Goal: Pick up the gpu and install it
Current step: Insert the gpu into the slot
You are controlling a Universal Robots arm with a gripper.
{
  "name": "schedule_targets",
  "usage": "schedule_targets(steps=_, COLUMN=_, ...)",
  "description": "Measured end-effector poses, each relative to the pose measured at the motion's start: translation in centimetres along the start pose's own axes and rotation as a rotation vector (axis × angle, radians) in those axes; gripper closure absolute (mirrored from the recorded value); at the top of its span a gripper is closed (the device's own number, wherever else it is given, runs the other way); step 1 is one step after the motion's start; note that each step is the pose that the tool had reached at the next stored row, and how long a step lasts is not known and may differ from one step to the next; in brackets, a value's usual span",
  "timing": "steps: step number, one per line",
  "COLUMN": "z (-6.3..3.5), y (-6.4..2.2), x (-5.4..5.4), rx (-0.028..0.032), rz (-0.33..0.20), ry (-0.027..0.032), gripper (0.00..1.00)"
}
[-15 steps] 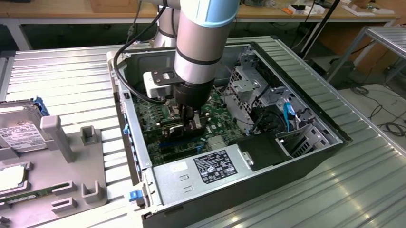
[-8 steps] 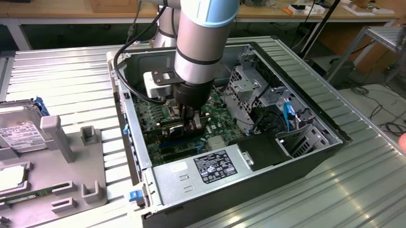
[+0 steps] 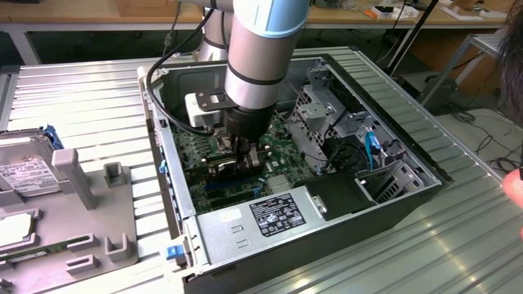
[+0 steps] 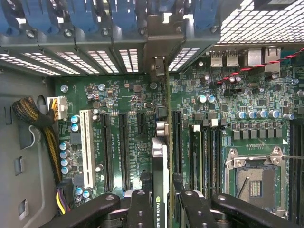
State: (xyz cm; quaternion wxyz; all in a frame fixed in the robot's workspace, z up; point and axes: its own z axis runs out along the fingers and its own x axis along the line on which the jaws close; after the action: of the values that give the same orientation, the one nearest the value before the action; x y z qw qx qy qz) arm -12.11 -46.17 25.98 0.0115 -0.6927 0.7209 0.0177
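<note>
1. Your gripper [image 4: 161, 209] is letting go of the gpu [image 4: 160, 156], jaws opening on either side of the card, which stands edge-on between the fingers [image 4: 140, 209] and runs ahead of them toward the rear slot covers [image 4: 99, 59].
2. The gpu is down inside the open PC case [image 3: 425, 159], just over the motherboard [image 4: 128, 123], with its far end at the rear bracket openings. I can't tell if it's seated.
3. Handling, as a judgement: light, thin, stiff board. Fragile at the fan, the small parts and the edge contacts. Grip the upper edge flat on both faces and keep it square.
4. Count, across the exterior view's left to right: one hard drive [image 3: 29, 168] and one memory stick [image 3: 41, 251] in the parts tray [image 3: 90, 202], well off to the side of the gripper. One case, one power supply [image 3: 253, 223] near the gripper, one gpu.
5. Motherboard under the gripper: one white slot [image 4: 87, 147], several long black slots on either side of the card, one empty CPU socket [image 4: 256, 175].
</note>
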Motion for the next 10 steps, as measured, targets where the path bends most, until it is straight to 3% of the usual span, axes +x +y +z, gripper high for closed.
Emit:
schedule_targets(steps=2, z=0.02, y=-0.01, x=0.0, rx=-0.0001, rz=0.0, ry=0.0005, gripper=0.73)
schedule_targets(steps=5, z=0.04, y=-0.12, x=-0.01, rx=-0.0035, rz=0.0, ry=0.014, gripper=0.73)
schedule_targets(steps=8, z=0.01, y=-0.13, x=0.0, rx=-0.0052, rz=0.0, ry=0.0145, gripper=0.73)
schedule_targets(steps=10, z=-0.13, y=-0.2, x=-0.03, rx=-0.0167, rz=0.001, ry=0.0148, gripper=0.73)
